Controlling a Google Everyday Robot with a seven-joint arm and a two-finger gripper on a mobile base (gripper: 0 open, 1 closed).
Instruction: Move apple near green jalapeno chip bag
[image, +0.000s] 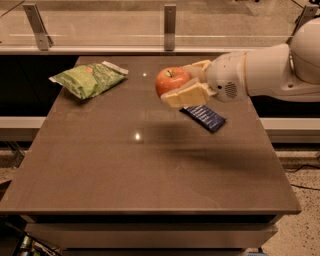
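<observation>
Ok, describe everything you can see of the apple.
The apple is round, smooth and red-orange with a yellowish patch near the top and a short stem pointing up; it looks whole. The gripper, reaching in from the right above the table, is shut on it, cream fingers behind and beneath. It hangs clear of the tabletop, touching only those fingers, right of the green jalapeno chip bag and apart from it.

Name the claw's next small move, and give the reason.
Probably carry the apple leftward toward the green jalapeno chip bag. The claw is shut on the apple, holding it above the table near the dark blue wrapper, while the bag lies apart at the far-left corner.
</observation>
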